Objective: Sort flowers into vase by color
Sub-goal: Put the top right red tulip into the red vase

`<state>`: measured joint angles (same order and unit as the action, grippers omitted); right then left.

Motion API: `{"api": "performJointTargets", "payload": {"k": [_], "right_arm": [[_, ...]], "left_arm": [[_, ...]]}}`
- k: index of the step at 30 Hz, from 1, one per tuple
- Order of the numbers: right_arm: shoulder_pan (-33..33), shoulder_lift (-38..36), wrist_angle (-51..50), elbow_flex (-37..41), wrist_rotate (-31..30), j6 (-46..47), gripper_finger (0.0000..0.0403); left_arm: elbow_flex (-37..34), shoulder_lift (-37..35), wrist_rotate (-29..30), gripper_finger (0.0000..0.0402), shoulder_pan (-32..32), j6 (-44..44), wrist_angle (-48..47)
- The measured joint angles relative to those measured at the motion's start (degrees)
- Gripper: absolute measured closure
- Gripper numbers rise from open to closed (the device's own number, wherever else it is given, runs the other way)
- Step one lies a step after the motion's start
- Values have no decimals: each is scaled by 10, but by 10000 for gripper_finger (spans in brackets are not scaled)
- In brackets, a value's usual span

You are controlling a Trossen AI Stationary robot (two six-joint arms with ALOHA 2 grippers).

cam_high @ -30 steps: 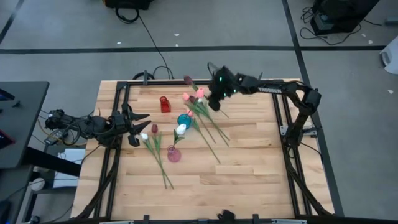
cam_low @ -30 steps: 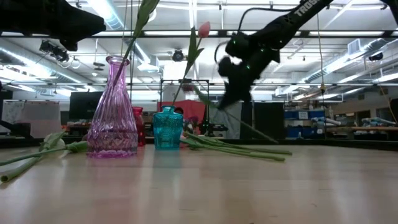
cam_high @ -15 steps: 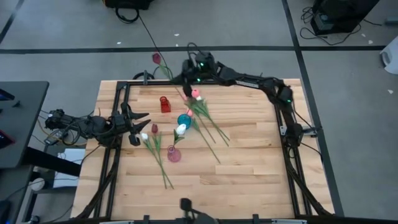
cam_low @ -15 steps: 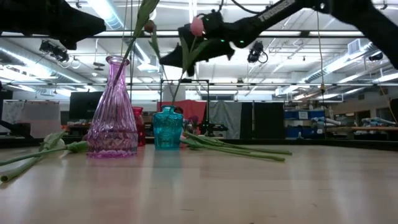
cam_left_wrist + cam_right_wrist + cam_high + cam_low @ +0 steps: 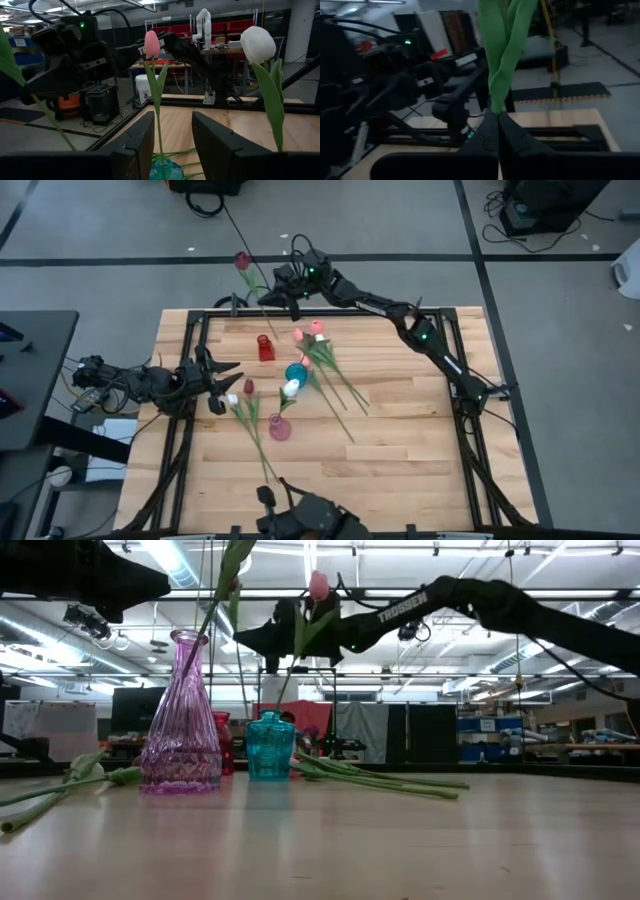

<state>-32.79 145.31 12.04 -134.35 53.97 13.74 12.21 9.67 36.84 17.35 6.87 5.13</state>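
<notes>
My right gripper [image 5: 276, 292] is high over the table's far edge and is shut on a dark maroon tulip [image 5: 241, 260], whose head hangs out beyond that edge. In the right wrist view its green stem and leaves [image 5: 502, 55] rise from the shut fingertips. My left gripper [image 5: 226, 380] waits open at the table's left side, close to a white tulip head [image 5: 232, 399] and a maroon one [image 5: 248, 387] lying on the wood. Through its open fingers [image 5: 135, 145] I see a pink tulip [image 5: 152, 44] standing in the teal vase [image 5: 165, 169] and a white tulip [image 5: 257, 44]. My right gripper pinches the maroon tulip's green stem and leaves [image 5: 495, 107] between its two fingers [image 5: 512, 136]. The fingers reach in from the table's right side. The tulip is lifted clear of the table, and its head [image 5: 241, 260] points away past the far edge.
Three vases stand mid-table: small red [image 5: 265, 347], teal [image 5: 296, 372] and pink glass [image 5: 280, 428]. Loose tulips [image 5: 335, 385] lie right of the teal vase and left of the pink one [image 5: 252, 425]. A dark device [image 5: 300, 515] sits at the near edge.
My right gripper has travelled from above the loose tulips toward the table's far-left, rising and stretching its arm out. The maroon tulip it holds has gone with it and now has its head beyond the far edge. The gripper has stayed shut throughout.
</notes>
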Motion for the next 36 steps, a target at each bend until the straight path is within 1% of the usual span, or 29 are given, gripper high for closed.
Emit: {"api": "performJointTargets", "payload": {"k": [1, 3, 9, 13, 17, 20, 28, 36], "right_arm": [[1, 6, 8, -7, 1, 0, 402], [3, 7, 59, 1, 1, 6, 402], [5, 10, 122, 2, -5, 30, 402], [16, 9, 160, 2, -36, 18, 401], [26, 9, 158, 2, -59, -13, 400], [24, 9, 156, 2, -60, -13, 399], [25, 9, 96, 3, -59, -46, 398], [32, 8, 99, 40, -64, -53, 398]], "left_arm": [[0, 0, 0, 264, 0, 0, 0], [0, 0, 0, 264, 0, 0, -2], [0, 0, 3, 264, 0, 0, -3], [0, 0, 9, 264, 0, 0, -3], [0, 0, 10, 264, 0, -9, -4], [0, 0, 10, 264, 0, -12, -4], [0, 0, 10, 264, 0, -12, -4], [0, 0, 10, 264, 0, -12, -6]]}}
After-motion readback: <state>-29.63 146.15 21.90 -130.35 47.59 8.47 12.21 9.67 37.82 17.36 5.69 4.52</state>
